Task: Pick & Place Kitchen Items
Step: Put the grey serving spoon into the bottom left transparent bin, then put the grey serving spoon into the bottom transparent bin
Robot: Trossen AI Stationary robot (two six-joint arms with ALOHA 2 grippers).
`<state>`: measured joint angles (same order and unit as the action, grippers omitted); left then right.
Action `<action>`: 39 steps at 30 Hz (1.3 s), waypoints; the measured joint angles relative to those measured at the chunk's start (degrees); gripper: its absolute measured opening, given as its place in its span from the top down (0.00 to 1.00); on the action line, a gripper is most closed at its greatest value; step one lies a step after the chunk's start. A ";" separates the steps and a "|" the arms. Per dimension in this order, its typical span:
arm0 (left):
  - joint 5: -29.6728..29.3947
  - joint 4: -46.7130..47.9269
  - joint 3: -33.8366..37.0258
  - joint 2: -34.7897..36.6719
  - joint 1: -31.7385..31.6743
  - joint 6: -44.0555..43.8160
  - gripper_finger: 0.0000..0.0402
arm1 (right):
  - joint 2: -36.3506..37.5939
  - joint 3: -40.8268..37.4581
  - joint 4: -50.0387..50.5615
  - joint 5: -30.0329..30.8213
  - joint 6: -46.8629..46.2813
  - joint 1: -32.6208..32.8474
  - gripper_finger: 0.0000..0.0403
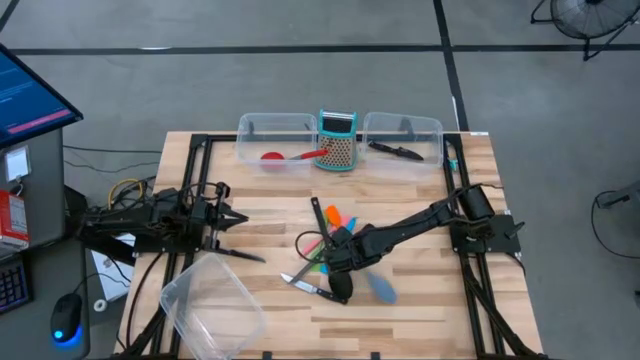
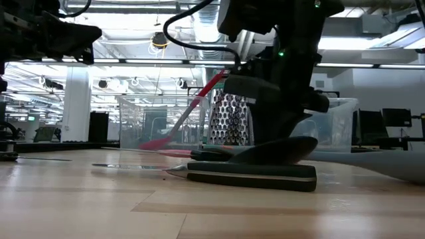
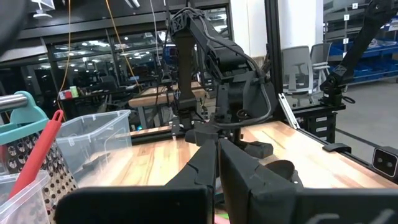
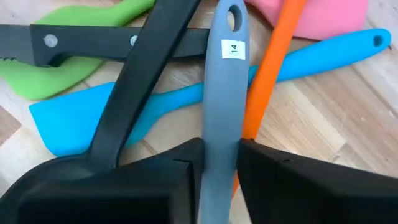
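Note:
My right gripper [image 1: 342, 258] reaches into the pile of utensils at the table's middle and is shut on the grey-blue spoon [image 4: 222, 93], whose bowl [image 1: 382, 290] lies toward the near edge. Around it lie a black spoon [image 4: 140, 87], a black-handled knife [image 4: 93, 40], and green [image 4: 56, 81], blue [image 4: 124, 118], orange [image 4: 273, 68] and pink [image 4: 336, 15] spatulas. Another knife [image 1: 305, 286] lies near the black spoon's bowl [image 1: 338, 292]. My left gripper [image 1: 238, 220] is shut and empty above the table's left side. My right gripper pinches the grey-blue spoon's handle [image 4: 219, 140] between its two fingers [image 4: 180, 168], back from the holed, labelled free end. The fingers point down from above and lie across the handle. The handle crosses over the orange and blue spatulas; whether it is lifted, I cannot tell.
A clear tub [image 1: 275, 140] with a red spoon [image 1: 290, 156], a teal-framed grater [image 1: 337, 140] and a second clear tub [image 1: 403, 135] with a black knife stand at the far edge. A tipped clear tub [image 1: 210, 305] lies at the near left, and a knife [image 1: 240, 255] beside it.

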<state>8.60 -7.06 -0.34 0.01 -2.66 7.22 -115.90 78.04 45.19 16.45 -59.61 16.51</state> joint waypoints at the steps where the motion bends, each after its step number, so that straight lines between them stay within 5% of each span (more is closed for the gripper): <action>1: 0.00 -0.05 0.00 0.00 0.00 -0.01 0.99 | 0.07 0.00 0.01 0.08 -0.03 0.03 0.87; 10: 0.02 -0.47 0.00 0.00 0.00 0.00 0.99 | 4.98 -0.08 2.34 4.53 0.16 0.07 0.99; 17: 0.02 -0.82 0.00 0.00 0.00 -0.01 0.99 | 13.44 -0.06 3.17 13.00 0.25 0.91 1.00; 22: 0.03 -0.84 -0.01 0.00 0.01 0.00 0.99 | 17.02 0.00 2.13 10.47 1.04 1.05 0.97; 31: 0.03 -0.93 -0.02 0.00 0.02 -0.01 0.99 | 10.24 -0.02 2.81 -4.15 0.61 3.82 0.73; 39: 0.02 -0.99 -0.02 0.00 0.02 -0.02 0.99 | 3.71 -0.04 3.42 -6.26 -0.07 4.03 0.43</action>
<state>8.62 -8.05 -0.36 0.01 -2.63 7.20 -112.19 77.99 48.62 10.20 -59.68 20.54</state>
